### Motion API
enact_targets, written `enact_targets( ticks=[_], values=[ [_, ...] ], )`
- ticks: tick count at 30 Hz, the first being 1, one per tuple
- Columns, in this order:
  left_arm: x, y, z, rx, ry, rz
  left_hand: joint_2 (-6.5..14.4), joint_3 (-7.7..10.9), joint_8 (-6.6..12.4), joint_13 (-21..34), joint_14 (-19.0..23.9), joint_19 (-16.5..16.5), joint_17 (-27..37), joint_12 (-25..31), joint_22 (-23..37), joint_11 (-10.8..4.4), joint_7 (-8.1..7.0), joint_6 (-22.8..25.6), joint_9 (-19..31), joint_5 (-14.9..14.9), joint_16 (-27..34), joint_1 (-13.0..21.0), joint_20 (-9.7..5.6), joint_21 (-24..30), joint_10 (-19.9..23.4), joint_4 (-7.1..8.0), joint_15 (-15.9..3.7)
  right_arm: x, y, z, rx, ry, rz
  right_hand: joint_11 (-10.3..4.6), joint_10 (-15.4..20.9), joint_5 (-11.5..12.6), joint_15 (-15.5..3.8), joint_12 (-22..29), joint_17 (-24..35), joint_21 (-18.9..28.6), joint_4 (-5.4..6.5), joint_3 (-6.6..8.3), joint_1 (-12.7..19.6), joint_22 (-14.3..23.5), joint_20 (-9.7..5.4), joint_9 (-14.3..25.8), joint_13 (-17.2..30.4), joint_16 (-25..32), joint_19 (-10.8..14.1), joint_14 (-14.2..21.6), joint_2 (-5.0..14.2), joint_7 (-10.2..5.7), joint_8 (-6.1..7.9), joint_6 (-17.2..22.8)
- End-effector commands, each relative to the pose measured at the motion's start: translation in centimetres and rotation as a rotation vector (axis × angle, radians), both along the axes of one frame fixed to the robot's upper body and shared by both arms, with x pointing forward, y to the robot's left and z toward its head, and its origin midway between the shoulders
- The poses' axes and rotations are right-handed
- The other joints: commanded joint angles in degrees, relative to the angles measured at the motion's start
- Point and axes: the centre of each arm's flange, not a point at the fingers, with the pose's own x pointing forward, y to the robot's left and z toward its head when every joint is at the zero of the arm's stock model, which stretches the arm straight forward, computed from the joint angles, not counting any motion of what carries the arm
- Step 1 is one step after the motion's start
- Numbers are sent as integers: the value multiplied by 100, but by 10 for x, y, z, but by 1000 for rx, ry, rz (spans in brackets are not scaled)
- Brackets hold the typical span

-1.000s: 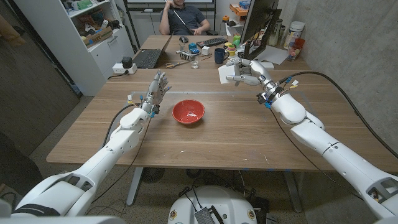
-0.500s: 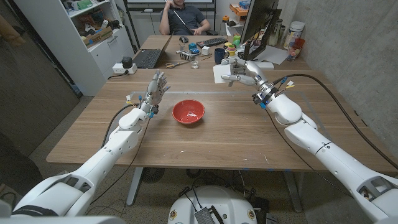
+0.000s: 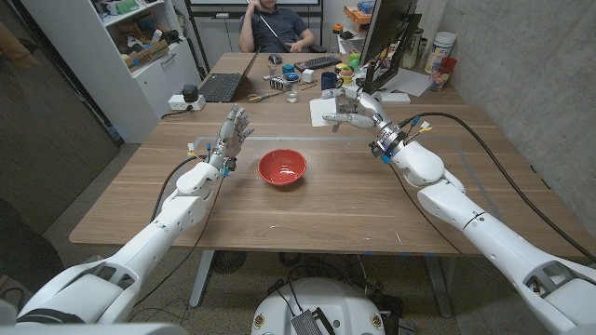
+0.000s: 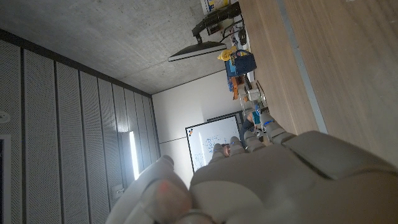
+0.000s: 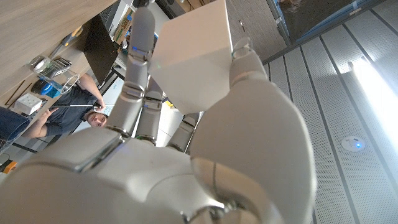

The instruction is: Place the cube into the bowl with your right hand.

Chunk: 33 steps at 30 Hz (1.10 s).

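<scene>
Head view: my right hand (image 3: 357, 108) grips the plain white box-shaped cube (image 3: 323, 112), holding it raised above the far part of the light wooden table (image 3: 354, 209), at roughly two o'clock from the glossy red round bowl (image 3: 282, 167). Over the last second the hand and cube have travelled toward nine o'clock, from above the table's far right area to a point nearer the centre line; I judge the carry toward the bowl to be under way, with the cube well apart from the bowl and the release not yet due.

Right wrist view: the cube (image 5: 196, 53) sits between the fingers (image 5: 138, 59) on one side and an opposing finger on the other, a face turned toward the camera. The hold looks firm.

My left hand (image 3: 233, 135) points forward, about level, at about ten o'clock from the bowl, fingers apart and holding nothing; it has not shifted.

Open room: the wooden surface between cube and bowl is bare, so the path toward eight o'clock appears unobstructed. The crowding lies at twelve o'clock, where a dark monitor (image 3: 386, 37) and a dark mug (image 3: 329, 84) stand on the adjoining desk, just beyond the cube. The left hand stands near the bowl's rim.
</scene>
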Motion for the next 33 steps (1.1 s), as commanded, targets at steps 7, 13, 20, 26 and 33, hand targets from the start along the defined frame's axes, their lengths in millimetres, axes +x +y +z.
enact_targets(
  ticks=[7,13,20,26,33],
  values=[
    [1,5,0,-2,-4,0,215,-35,-5,19,-348,-7,26,10,25,34,22,-34,20,12,5,-29,10,-39,-375,2,28,3,26,-2,-57,21,71,1330,1352,-10,-2282,12,22,87,-4,57,1442,-3,-877,6,41,-33,-189,1751,1365,853,-31,848],
    [1,7,0,-3,-5,1,216,-39,-4,19,-346,3,26,12,26,38,17,-31,20,12,6,-28,7,-38,-372,2,26,3,36,-5,-80,31,87,1331,1349,-12,-2278,8,24,102,6,61,1439,-12,-876,13,58,-43,-212,1748,1370,856,-40,841],
    [2,8,0,-2,-4,-2,217,-43,-4,19,-347,4,25,12,28,40,18,-29,20,11,5,-27,11,-42,-371,1,25,6,42,-6,-103,33,83,1338,1342,-13,-2277,2,25,111,11,69,1444,-24,-874,17,74,-57,-238,1737,1377,853,-52,831],
    [2,8,0,-1,-4,1,218,-47,-4,19,-348,5,25,16,29,24,14,-28,20,10,5,-26,7,-45,-361,1,22,6,47,-6,-135,8,55,1338,1334,-14,-2277,-3,22,107,10,75,1449,-37,-872,20,86,-74,-269,1716,1373,849,-54,841],
    [2,8,1,1,-3,4,218,-52,-6,19,-342,1,25,16,30,29,12,-33,20,10,7,-25,4,-52,-362,0,24,9,51,-8,-170,10,49,1331,1333,-16,-2284,-8,20,119,16,80,1449,-46,-870,25,103,-94,-292,1695,1374,841,-62,840]
  ],
)
